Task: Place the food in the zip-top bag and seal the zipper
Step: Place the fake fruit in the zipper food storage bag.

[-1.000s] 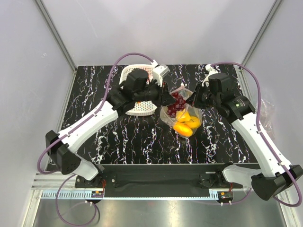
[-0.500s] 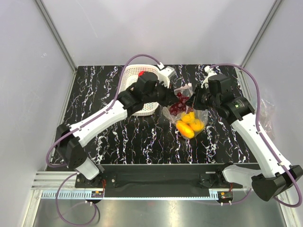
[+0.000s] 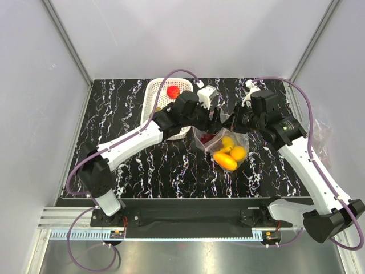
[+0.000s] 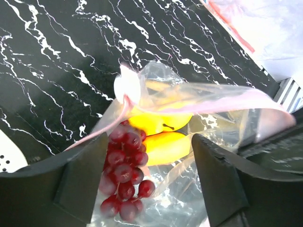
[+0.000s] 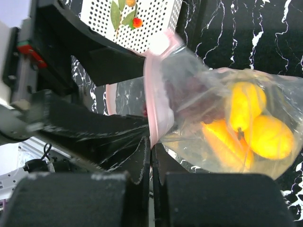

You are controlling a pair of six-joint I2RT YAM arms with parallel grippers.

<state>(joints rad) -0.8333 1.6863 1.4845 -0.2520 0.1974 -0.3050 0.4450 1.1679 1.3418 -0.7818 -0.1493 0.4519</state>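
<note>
- The left gripper (image 4: pixel 149 142) is released: its two black fingers (image 4: pixel 80 184) stand wide apart, one on each side of the bag's mouth, with nothing pinched between them. Whether either finger brushes the film cannot be told.
- The right gripper (image 5: pixel 151 142) is clenched on the zipper (image 4: pixel 222 97), its tips pressed together on the pink strip and holding that lip of the mouth up off the table (image 3: pixel 171 165).
- From above, the left gripper sits at 11 o'clock of the bag and the right one at 1 o'clock. They are close together and face each other across the mouth.
- The zip-top bag (image 4: pixel 170 189) lies near the table's middle, with its mouth toward 12 o'clock and its belly toward 6. The mouth gapes, unsealed, and the pink strip splits into two lips.
- Inside, the grapes (image 4: pixel 124 172) lie just within the mouth. A lemon (image 4: pixel 156 124) and an orange piece (image 4: pixel 165 147) touch them on the deeper side, with more yellow fruit beyond.
- The white basket (image 3: pixel 154 105) stands at 10 o'clock of the bag, partly under the left arm's forearm. A red apple (image 3: pixel 173 91) rests in its far half.
- The far table edge runs near, at 12 o'clock of both grippers. At 3 o'clock, past the right edge, lies a heap of clear plastic (image 3: pixel 322 134).
- Bare marbled top shows from 6 to 9 o'clock of the bag, out to the near rail.
</note>
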